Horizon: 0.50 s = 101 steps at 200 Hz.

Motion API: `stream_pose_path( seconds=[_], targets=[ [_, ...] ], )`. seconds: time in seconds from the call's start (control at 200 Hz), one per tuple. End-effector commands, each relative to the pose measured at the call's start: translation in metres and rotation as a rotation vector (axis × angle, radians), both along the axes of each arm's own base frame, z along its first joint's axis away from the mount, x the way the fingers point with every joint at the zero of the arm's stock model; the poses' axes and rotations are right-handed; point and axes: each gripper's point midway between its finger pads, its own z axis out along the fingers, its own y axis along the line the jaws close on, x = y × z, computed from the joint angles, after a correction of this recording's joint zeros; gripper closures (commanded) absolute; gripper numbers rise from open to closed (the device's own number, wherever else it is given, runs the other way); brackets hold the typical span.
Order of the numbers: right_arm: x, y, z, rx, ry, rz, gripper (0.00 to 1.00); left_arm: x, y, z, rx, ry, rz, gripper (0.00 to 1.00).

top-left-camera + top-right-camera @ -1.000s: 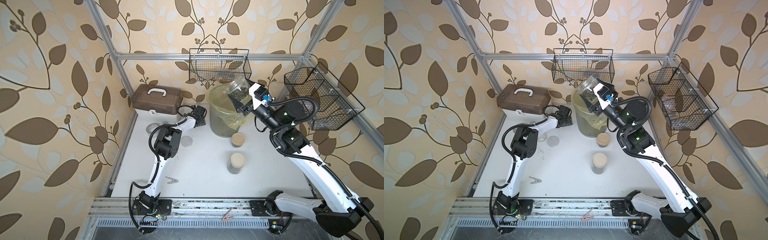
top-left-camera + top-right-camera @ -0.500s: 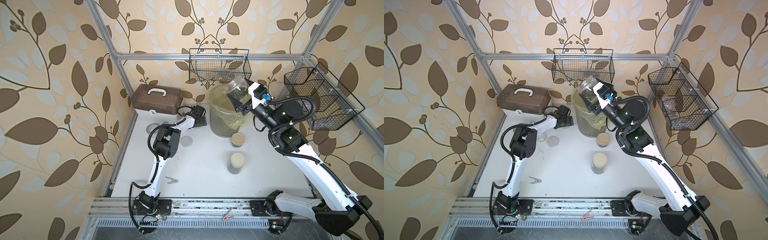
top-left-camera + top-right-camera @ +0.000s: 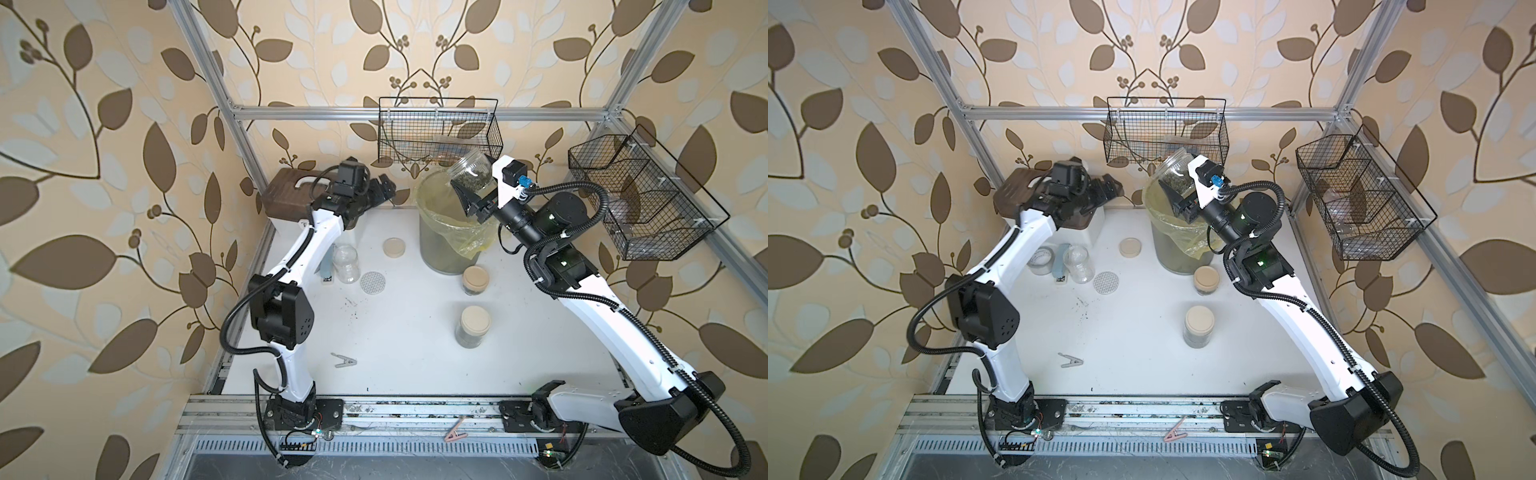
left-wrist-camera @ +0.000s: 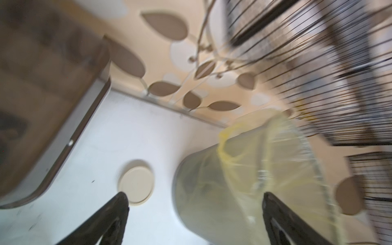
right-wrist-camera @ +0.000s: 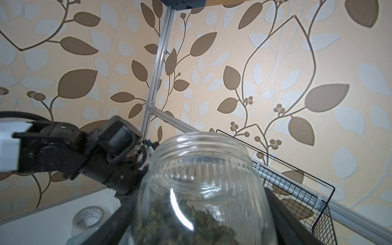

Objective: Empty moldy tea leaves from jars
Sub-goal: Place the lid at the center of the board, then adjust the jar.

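My right gripper [image 3: 473,195] is shut on an open glass jar [image 3: 471,174], held tilted over the bin [image 3: 440,253]. The moldy tea leaves [image 5: 191,224] lie as a dark mass in the jar [image 5: 201,180], whose mouth points up and away. My left gripper [image 3: 384,189] hangs open and holding nothing beside the brown case, above a loose beige lid [image 3: 394,247]. An empty lidless jar [image 3: 346,266] and a dotted lid [image 3: 372,282] sit under the left arm. Two lidded jars [image 3: 475,279] [image 3: 473,326] with dark leaves stand in front of the bin.
The bin has a yellow liner [image 4: 244,152]. A brown case [image 3: 286,199] sits at the back left, with a tape roll [image 3: 1040,259] near it. Wire baskets hang on the back wall [image 3: 436,129] and the right wall [image 3: 640,195]. A metal clip [image 3: 344,360] lies near the front.
My left gripper has opened and risen from the table toward the back wall, leaving the beige lid lying there. The right gripper still holds the jar over the bin.
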Motion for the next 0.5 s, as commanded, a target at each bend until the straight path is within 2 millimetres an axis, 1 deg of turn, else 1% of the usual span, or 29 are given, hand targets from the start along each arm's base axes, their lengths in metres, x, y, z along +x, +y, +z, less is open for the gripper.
stream_pose_path(
  seconds=[0.0,0.11,0.22,0.34,0.37,0.38,0.4,0.5],
  targets=[
    [-0.005,-0.004,0.023,0.065,-0.072,0.023,0.88,-0.028,-0.031,0.090,-0.192,-0.186,-0.157,0.01],
    [0.001,-0.004,0.024,0.085,-0.083,0.035,0.88,-0.045,-0.042,0.145,-0.361,-0.301,-0.241,0.01],
    [0.004,-0.005,0.030,0.115,-0.112,0.057,0.88,-0.063,-0.055,0.184,-0.450,-0.387,-0.331,0.01],
    [0.008,-0.001,0.037,0.126,-0.138,0.078,0.88,-0.081,-0.074,0.216,-0.497,-0.466,-0.448,0.01],
    [0.010,-0.001,0.039,0.130,-0.143,0.081,0.88,-0.082,-0.079,0.215,-0.507,-0.463,-0.472,0.01],
    [0.010,-0.001,0.039,0.131,-0.144,0.082,0.88,-0.087,-0.079,0.225,-0.512,-0.489,-0.486,0.01],
    [0.011,0.000,0.040,0.134,-0.145,0.085,0.88,-0.090,-0.082,0.230,-0.516,-0.503,-0.503,0.01],
    [0.016,0.002,0.043,0.140,-0.153,0.095,0.88,-0.101,-0.100,0.234,-0.509,-0.517,-0.594,0.01]
  ],
)
